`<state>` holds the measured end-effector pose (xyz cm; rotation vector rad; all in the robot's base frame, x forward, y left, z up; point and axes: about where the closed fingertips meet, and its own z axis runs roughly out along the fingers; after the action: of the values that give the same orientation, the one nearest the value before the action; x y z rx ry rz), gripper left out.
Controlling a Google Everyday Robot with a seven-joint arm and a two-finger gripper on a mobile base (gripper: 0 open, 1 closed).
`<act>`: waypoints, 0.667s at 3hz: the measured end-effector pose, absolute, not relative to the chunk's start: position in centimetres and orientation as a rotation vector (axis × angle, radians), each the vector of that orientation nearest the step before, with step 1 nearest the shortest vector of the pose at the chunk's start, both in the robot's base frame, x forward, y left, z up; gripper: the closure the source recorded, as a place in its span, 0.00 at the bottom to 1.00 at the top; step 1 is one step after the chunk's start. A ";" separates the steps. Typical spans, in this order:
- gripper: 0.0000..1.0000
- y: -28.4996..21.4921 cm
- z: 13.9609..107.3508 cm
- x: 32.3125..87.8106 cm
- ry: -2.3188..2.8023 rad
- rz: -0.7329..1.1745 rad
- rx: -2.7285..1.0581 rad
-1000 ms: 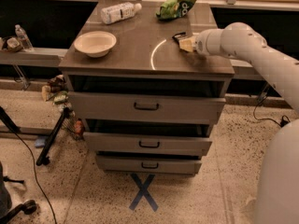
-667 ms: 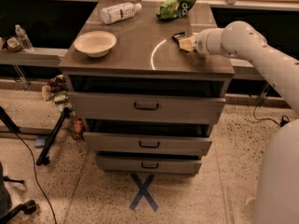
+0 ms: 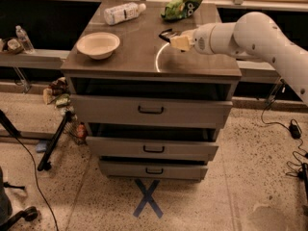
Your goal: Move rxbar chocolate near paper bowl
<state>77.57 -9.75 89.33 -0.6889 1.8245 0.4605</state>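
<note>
1. Claw (image 3: 177, 41) at the end of the white arm sits over the right-middle of the surface (image 3: 139, 59), pointing left.
2. It is closed on the rxbar chocolate (image 3: 165, 33), whose dark end sticks out past its tip.
3. The bar does not touch the surface.
4. Paper bowl (image 3: 98, 52) stands upright near the left front corner, well apart from the bar.
5. Green snack bag (image 3: 183, 6) and a white bottle (image 3: 122, 12) lie along the back edge.
</note>
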 end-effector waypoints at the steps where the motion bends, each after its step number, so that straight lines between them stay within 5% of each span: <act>1: 1.00 -4.8 90.0 74.8 1.788 0.581 -0.734; 2: 1.00 -0.7 89.0 73.8 1.771 0.645 -0.748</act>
<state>73.80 -0.70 88.97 -0.7485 1.7714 0.6455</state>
